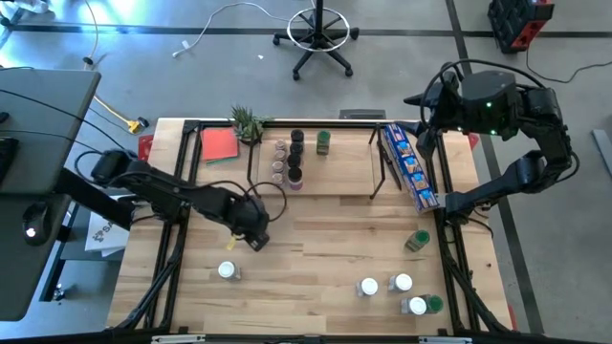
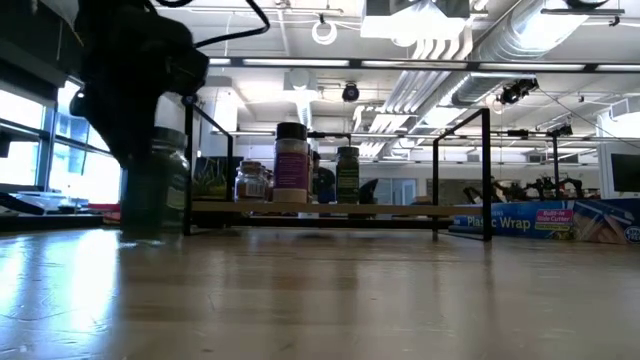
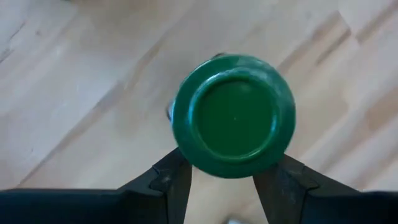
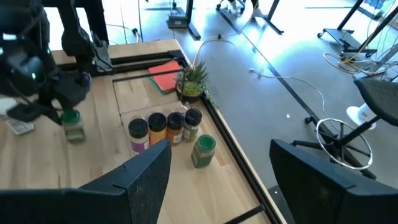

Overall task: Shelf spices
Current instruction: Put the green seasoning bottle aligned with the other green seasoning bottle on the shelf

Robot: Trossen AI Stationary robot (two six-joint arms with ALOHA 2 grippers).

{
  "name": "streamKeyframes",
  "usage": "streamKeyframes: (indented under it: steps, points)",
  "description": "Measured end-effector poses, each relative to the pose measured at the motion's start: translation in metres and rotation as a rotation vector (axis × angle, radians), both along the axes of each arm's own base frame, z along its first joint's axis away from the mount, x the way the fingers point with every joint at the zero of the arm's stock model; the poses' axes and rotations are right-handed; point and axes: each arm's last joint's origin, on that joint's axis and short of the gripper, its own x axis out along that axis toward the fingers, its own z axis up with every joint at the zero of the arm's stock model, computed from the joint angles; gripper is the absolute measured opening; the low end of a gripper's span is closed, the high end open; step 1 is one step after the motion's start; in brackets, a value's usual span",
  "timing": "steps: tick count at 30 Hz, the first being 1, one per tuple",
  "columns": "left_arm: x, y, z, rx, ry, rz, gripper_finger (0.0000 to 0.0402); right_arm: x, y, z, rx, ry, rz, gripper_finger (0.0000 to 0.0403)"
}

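Note:
My left gripper (image 1: 253,234) is over the table's left middle, shut on a green-lidded spice jar (image 3: 233,115), which also shows in the low view (image 2: 155,195) and the right wrist view (image 4: 74,126). The light-wood shelf (image 1: 349,167) stands at the far middle on black legs, with several jars (image 1: 292,158) upright on its left part; these jars also show in the low view (image 2: 291,160). Several loose jars (image 1: 402,283) stand or lie on the near right of the table, and one white-lidded jar (image 1: 228,270) stands near left. My right gripper (image 1: 421,100) is open and empty, high over the far right. My left gripper pinches the jar just under its green lid (image 3: 186,158) between its two fingers (image 3: 177,183), one on each side. The fingers point down from above. The jar is upright; whether its base rests on the table or hangs just above it, I cannot tell.
A long blue packet (image 1: 409,167) lies along the shelf's right end. A small potted plant (image 1: 247,122) and a red flat square (image 1: 220,143) sit at the far left. Black frame rails (image 1: 177,191) run along both table sides. Bare wood (image 1: 325,248) lies between gripper and shelf.

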Motion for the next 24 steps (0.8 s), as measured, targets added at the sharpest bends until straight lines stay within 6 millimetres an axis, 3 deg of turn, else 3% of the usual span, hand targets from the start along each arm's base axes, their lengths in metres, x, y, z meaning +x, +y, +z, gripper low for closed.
streamKeyframes:
  steps: [5, 9, 15, 20, 24]
  points:
    - [0.013, -0.005, -0.006, -0.029, -0.043, 0.034, 0.0160, 0.001, 0.000, 0.002, -0.008, -0.027, 0.003, 0.0268]
    - [0.016, -0.003, -0.009, -0.099, -0.026, 0.013, 0.0194, 0.002, 0.000, 0.004, -0.013, -0.039, 0.005, 0.0268]
    - [0.014, -0.002, -0.006, -0.181, -0.013, -0.173, 0.0245, 0.002, 0.000, 0.004, -0.015, -0.037, 0.014, 0.0268]
    - [0.010, -0.004, -0.007, 0.036, -0.003, -0.432, 0.0242, 0.002, 0.000, 0.004, -0.016, -0.035, 0.015, 0.0268]
    - [0.010, -0.001, -0.007, 0.190, -0.005, -0.518, 0.0235, 0.002, 0.000, 0.003, -0.007, -0.038, 0.019, 0.0268]
